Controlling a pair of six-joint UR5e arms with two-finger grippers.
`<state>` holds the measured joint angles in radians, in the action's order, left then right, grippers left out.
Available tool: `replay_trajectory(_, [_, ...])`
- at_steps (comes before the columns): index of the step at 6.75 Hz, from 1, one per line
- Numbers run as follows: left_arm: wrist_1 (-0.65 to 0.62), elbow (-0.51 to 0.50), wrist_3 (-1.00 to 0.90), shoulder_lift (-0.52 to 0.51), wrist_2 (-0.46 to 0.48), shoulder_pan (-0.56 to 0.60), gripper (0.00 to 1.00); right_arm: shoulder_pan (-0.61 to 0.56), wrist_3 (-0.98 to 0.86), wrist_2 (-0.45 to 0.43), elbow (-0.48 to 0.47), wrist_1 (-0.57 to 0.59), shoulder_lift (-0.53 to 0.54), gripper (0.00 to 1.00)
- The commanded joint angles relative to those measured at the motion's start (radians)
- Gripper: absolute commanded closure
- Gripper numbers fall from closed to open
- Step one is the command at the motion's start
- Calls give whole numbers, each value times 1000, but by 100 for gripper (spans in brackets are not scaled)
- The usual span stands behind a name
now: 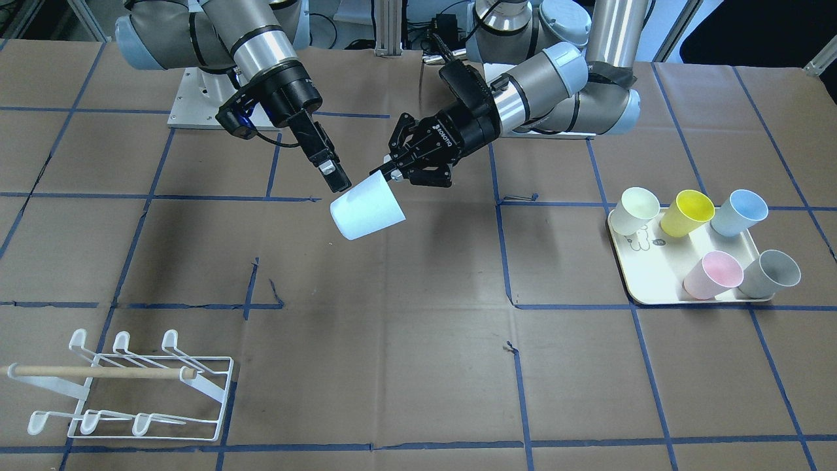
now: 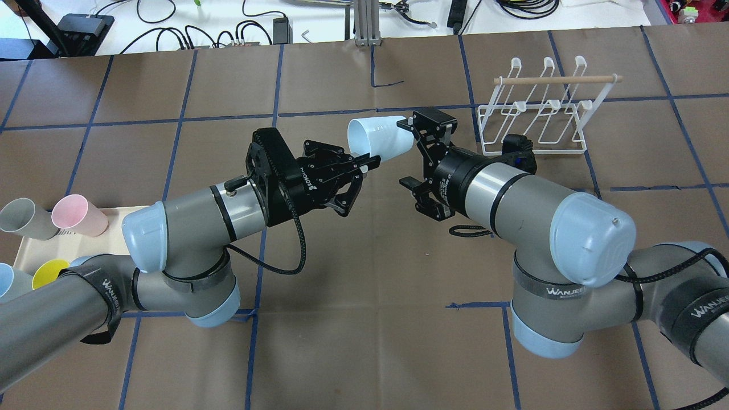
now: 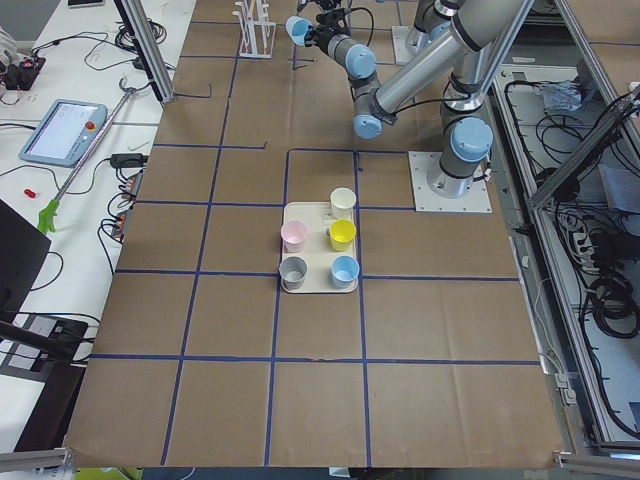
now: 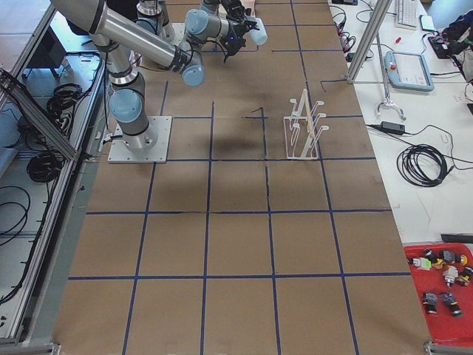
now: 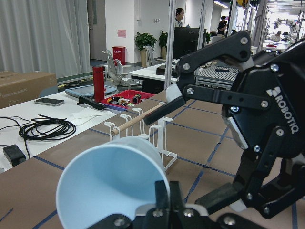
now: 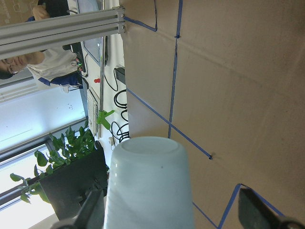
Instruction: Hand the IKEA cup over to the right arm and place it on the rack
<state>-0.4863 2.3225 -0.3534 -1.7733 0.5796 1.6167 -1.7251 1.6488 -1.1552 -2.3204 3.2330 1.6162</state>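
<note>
The IKEA cup (image 1: 366, 209), pale blue-white, hangs on its side above the table's middle. My left gripper (image 1: 391, 171) is shut on its rim, and the left wrist view looks straight into the cup's mouth (image 5: 112, 183). The cup's base (image 2: 401, 139) points at my right gripper (image 2: 409, 152), which is open. In the right wrist view the cup (image 6: 150, 183) stands between the spread fingers without visible contact. The white wire rack (image 1: 131, 386) with its wooden dowel stands by the table's far edge on the right arm's side, and also shows in the overhead view as the rack (image 2: 535, 114).
A cream tray (image 1: 654, 291) on the left arm's side carries several cups: white, yellow, blue, pink and grey. Brown paper with blue tape lines covers the table (image 1: 418, 366). Cables and devices lie on a bench beyond the table's far edge (image 2: 171, 23).
</note>
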Motion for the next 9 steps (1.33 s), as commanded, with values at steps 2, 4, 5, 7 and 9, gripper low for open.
replay_trajectory(2, [0, 0, 1, 0, 0, 0, 99, -1, 0, 0, 50, -9, -44, 0])
replay_trajectory(4, [0, -2, 2, 0, 0, 0, 98, -2, 0, 0, 65, -12, -64, 0])
replay_trajectory(5, [0, -2, 2, 0, 0, 0, 98, -2, 0, 2, 79, -12, -81, 0])
replay_trajectory(7, [0, 0, 2, 0, 0, 0, 98, -16, 0, 2, 101, -12, -107, 0])
replay_trajectory(9, [0, 0, 2, 0, 2, 0, 98, -25, 0, -1, 101, -12, -121, 0])
